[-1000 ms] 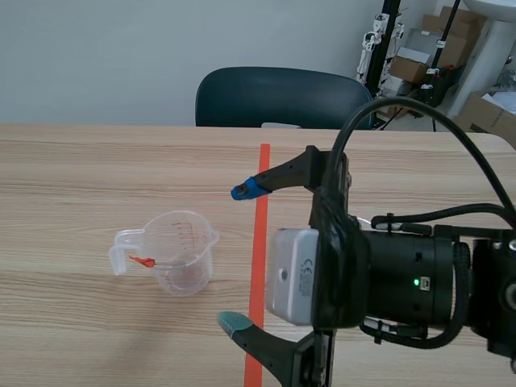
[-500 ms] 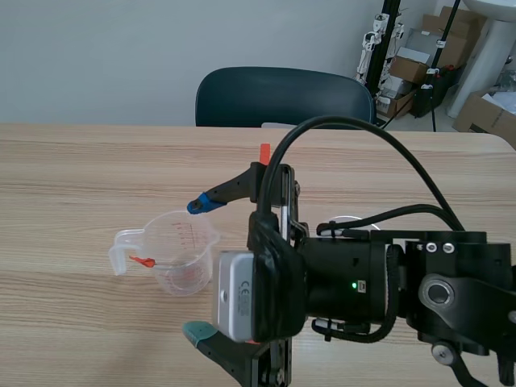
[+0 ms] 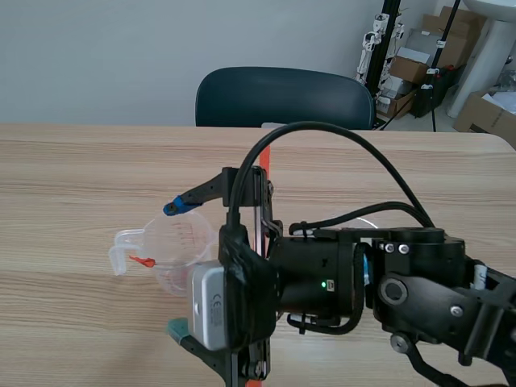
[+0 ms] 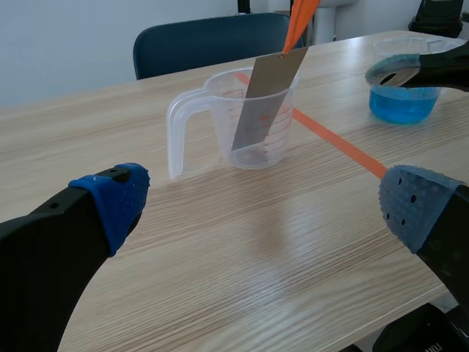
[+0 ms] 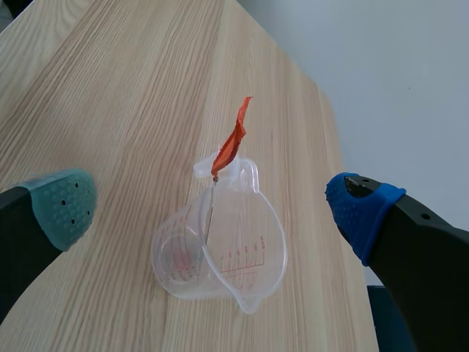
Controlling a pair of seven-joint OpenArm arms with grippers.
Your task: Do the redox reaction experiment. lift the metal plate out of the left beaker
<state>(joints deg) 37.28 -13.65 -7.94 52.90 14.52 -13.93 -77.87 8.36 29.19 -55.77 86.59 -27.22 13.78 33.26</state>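
Movement from the right arm: its right gripper (image 3: pixel 176 268) slides leftward across the table (image 3: pixel 72 169) through the last second. A second ago its blue pad (image 3: pixel 173 207) hangs beside the orange-red tape line (image 3: pixel 264 157), well clear of the left beaker (image 3: pixel 179 242). Half a second ago it reaches the beaker's far rim. Now it sits over the far rim, and the grey-green pad (image 3: pixel 179 328) shows on the robot's side of the beaker. From the scene view the beaker falls between the two pads.

The pincer is released, fingers spread wide and gripping nothing. The right wrist view shows the beaker ahead of and below the gap, with neither pad touching it.

The beaker itself has not shifted. It stands upright on the wood, left of the tape line. The metal plate (image 4: pixel 264 99) is still inside it, leaning tilted against the wall. Its orange-red tab (image 5: pixel 233 143) rises from its top edge, above the rim on the handle side.

The left gripper (image 4: pixel 267 205) is also released, its fingers wide apart and low over the table, with the beaker ahead of them. A second beaker (image 4: pixel 399 103) of blue liquid stands across the tape line. A dark chair (image 3: pixel 282 97) sits at the table's far edge.
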